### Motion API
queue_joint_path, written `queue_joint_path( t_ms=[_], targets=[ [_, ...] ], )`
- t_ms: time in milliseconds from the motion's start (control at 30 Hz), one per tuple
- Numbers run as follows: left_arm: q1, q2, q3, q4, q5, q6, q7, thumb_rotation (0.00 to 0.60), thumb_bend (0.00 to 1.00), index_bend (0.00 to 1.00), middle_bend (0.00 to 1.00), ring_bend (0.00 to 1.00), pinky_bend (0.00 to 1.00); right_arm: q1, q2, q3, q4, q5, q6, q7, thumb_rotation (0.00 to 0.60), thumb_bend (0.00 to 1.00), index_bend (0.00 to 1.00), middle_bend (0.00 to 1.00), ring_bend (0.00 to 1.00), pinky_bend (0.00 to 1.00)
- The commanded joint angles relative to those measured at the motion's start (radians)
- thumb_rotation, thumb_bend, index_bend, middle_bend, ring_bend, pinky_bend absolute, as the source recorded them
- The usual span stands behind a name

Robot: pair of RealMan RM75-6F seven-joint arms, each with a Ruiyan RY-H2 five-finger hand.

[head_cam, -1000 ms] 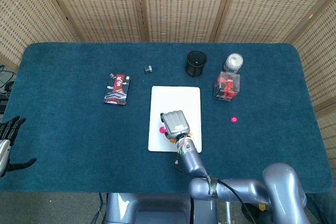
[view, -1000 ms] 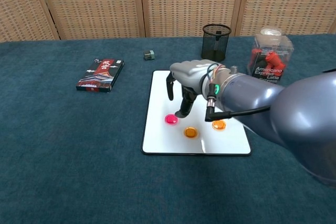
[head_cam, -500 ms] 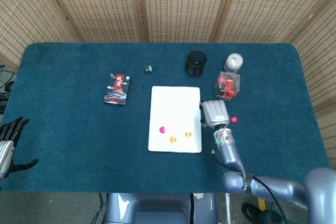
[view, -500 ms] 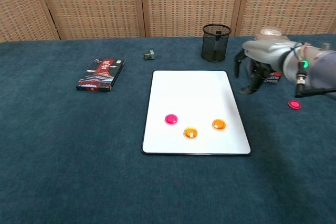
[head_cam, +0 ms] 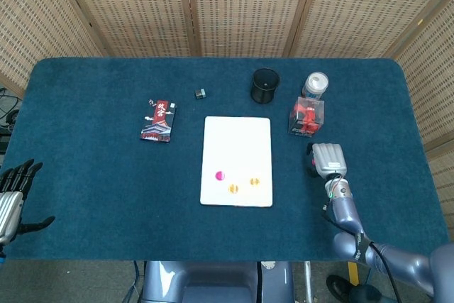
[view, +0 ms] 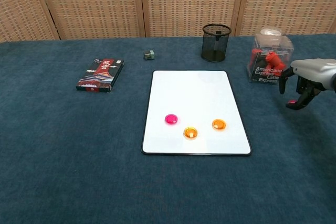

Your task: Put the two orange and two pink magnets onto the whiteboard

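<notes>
The whiteboard (head_cam: 236,140) (view: 191,90) lies flat at the table's middle. On its near half sit one pink magnet (head_cam: 219,174) (view: 171,119) and two orange magnets (head_cam: 233,188) (head_cam: 254,181) (view: 190,132) (view: 218,124). My right hand (head_cam: 328,159) (view: 306,77) hangs over the cloth right of the board, fingers pointing down and apart, one fingertip (view: 293,103) low near the cloth. The second pink magnet shows partly between that hand's fingers in both views. My left hand (head_cam: 13,196) stays over the table's left edge, fingers spread and holding nothing.
A black mesh cup (head_cam: 264,85) (view: 216,42), a clear box of red items (head_cam: 306,116) (view: 269,59) and a white-capped bottle (head_cam: 316,84) stand behind the right hand. A card box (head_cam: 159,120) (view: 101,75) and a small grey block (head_cam: 201,93) (view: 149,54) lie at the left.
My right hand left the whiteboard, swept right past its edge, and now partly covers the spot where the loose pink magnet lay. The three magnets stay on the board.
</notes>
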Motion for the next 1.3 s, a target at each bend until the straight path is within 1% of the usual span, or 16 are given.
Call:
queue_joint_path(
  t_ms=[33,667,1300],
  targets=[
    [-0.002,-0.002,-0.001,0.001,-0.005,-0.004,0.004,0.6,0.09,0.0,0.0,0.0,0.0,-0.003,-0.008,0.002,0.015,-0.007,-0.009,0.004,0.6,0.34,0.39,0.96,1.0,1.0],
    [-0.003,-0.003,-0.002,0.001,-0.011,-0.005,0.002,0.6,0.09,0.0,0.0,0.0,0.0,-0.005,-0.035,0.018,0.089,0.016,-0.051,-0.03,0.6,0.34,0.39,0.96,1.0,1.0],
    [-0.005,-0.008,0.0,-0.001,-0.014,-0.009,0.015,0.6,0.09,0.0,0.0,0.0,0.0,-0.016,-0.059,0.03,0.166,0.031,-0.096,-0.021,0.6,0.35,0.39,0.96,1.0,1.0]
  ],
)
